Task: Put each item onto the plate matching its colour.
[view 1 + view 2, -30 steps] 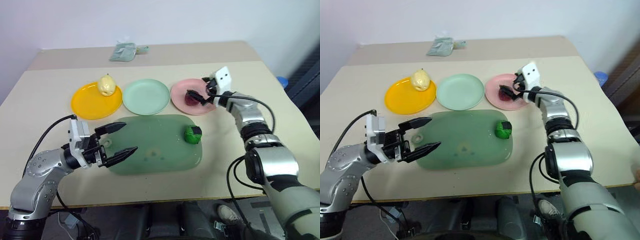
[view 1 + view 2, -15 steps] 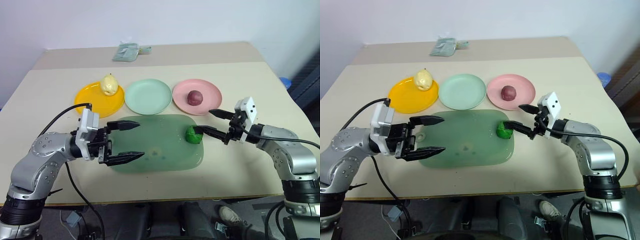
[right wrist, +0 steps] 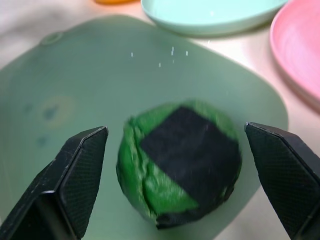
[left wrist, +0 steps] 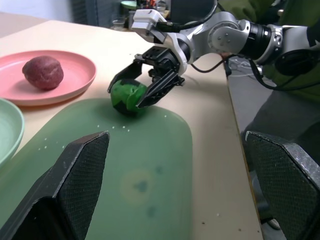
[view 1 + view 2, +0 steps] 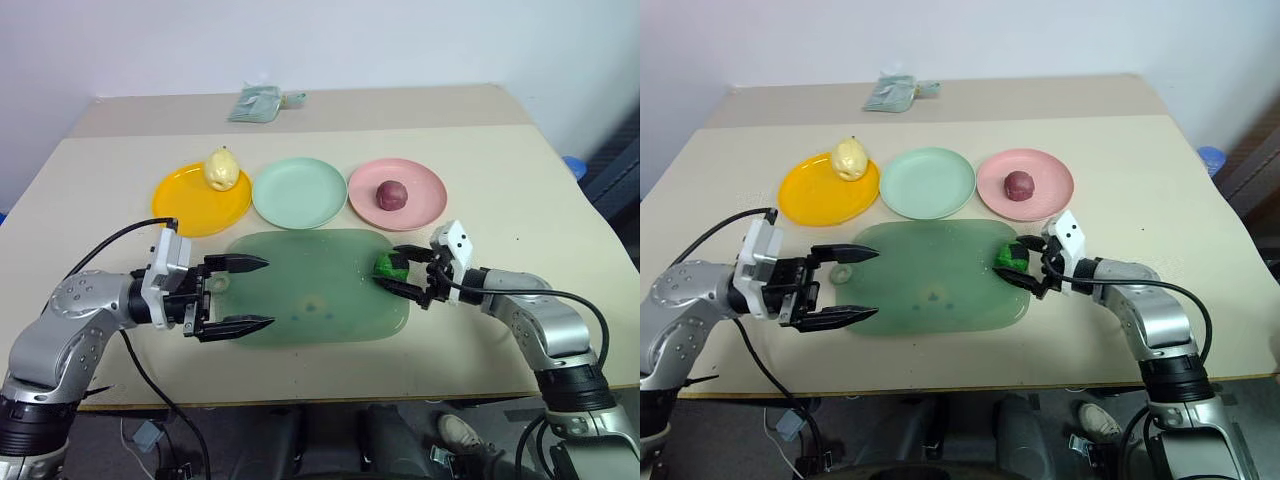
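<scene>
Straddling the green lump (image 5: 389,266), right claw (image 5: 403,270) sits with fingers spread, one on each side, not clamped; contact can't be told. Lump rests on the right end of the translucent green cutting board (image 5: 310,290), dark patch facing the right wrist camera. Left claw (image 5: 243,294) hangs over the board's left end, fingers wide apart, nothing between them. Yellow pear lump (image 5: 220,168) sits at the far rim of the orange-yellow plate (image 5: 185,205). Red-purple ball (image 5: 390,193) lies on the pink plate (image 5: 425,190). Mint green plate (image 5: 298,193) stands between those two, bare. All three plates line up beyond the board on the counter (image 5: 500,170). Grey-green packet (image 5: 254,103) lies at the counter's far edge.
</scene>
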